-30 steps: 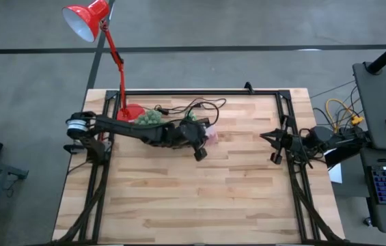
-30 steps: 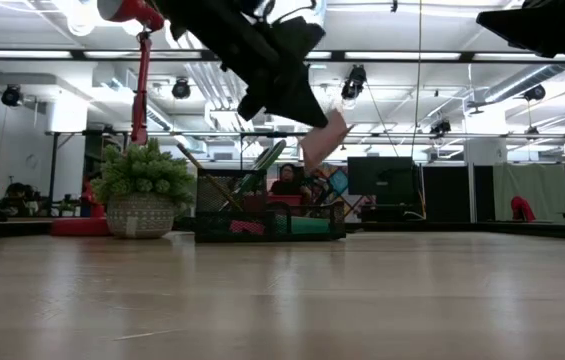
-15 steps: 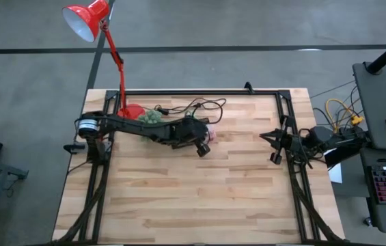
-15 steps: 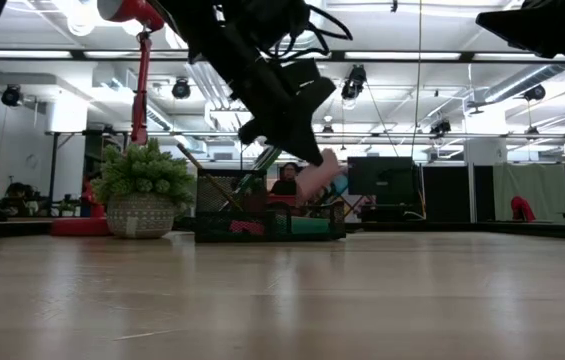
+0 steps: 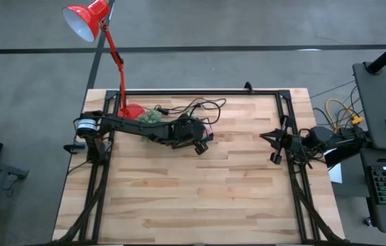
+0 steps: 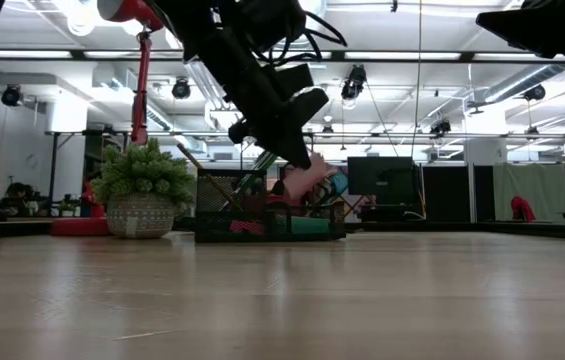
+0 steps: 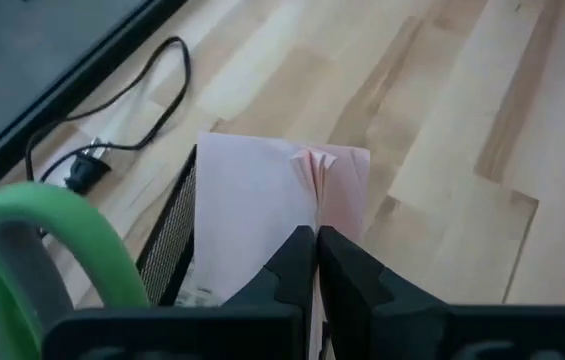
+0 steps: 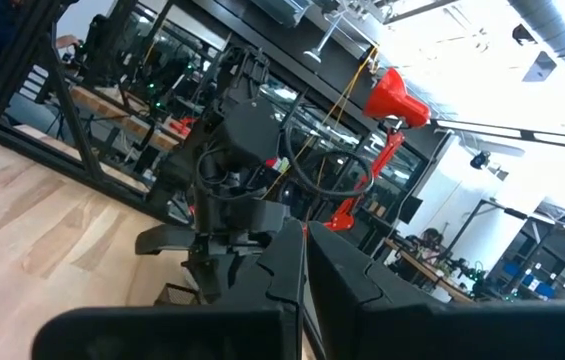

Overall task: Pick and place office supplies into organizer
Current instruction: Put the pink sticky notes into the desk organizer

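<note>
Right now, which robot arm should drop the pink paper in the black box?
Left. Its claw grips the pink sticky-note pad right over the organizer; the right claw waits at the table's edge.

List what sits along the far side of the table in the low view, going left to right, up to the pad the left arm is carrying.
Red lamp base → potted green plant → black organizer → pink sticky-note pad, pinched in the left gripper just above the organizer's right end.
</note>
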You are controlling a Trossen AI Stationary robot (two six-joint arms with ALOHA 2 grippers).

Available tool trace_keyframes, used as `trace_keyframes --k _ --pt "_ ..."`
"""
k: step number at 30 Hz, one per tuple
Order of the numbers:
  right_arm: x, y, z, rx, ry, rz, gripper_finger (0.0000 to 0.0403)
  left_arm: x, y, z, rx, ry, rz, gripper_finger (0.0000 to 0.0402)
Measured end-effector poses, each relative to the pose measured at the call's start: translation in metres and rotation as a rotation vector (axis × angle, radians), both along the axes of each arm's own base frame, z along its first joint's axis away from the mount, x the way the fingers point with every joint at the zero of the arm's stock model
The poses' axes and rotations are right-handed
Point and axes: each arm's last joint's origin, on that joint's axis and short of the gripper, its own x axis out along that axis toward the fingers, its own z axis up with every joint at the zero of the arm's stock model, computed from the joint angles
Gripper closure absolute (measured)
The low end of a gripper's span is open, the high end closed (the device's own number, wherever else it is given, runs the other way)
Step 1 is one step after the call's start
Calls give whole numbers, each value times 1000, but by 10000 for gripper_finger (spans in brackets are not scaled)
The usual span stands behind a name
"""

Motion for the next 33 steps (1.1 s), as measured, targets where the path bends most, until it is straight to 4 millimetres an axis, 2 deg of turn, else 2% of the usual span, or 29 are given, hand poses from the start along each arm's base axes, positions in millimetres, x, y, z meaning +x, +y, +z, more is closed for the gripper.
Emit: trace_keyframes --k 13,33 --pt "0 0 0 0 0 0 394 -5 3 -7 14 41 31 402" --pt "0 0 0 0 0 0 394 -1 11 -24 26 87 64 402"
